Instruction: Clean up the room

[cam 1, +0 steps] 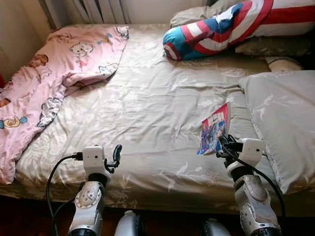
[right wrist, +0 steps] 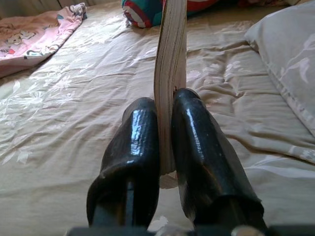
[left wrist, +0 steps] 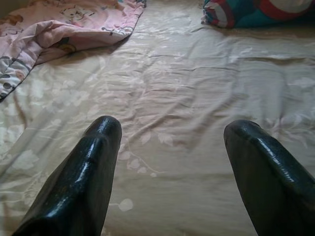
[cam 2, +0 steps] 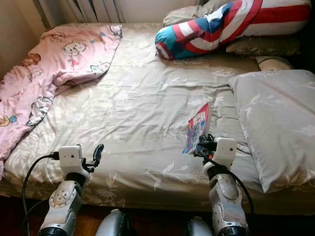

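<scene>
Pinching a thick comic book (cam 1: 216,129) by its bottom edge, the right claw (right wrist: 166,147) holds it upright above the bed (cam 1: 157,107). It looks light and bendy, so grip near the spine. The left claw (left wrist: 172,167) is spread apart, holding nothing.

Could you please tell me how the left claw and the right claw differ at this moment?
The left claw is open, its fingers spread with nothing between them; the right claw is shut on a thick comic book, pinching its lower edge. The left claw hovers over bare sheet at the near edge of the bed; the right claw holds the book upright beside the grey pillow. Both have two glossy black fingers and point across the bed.
</scene>
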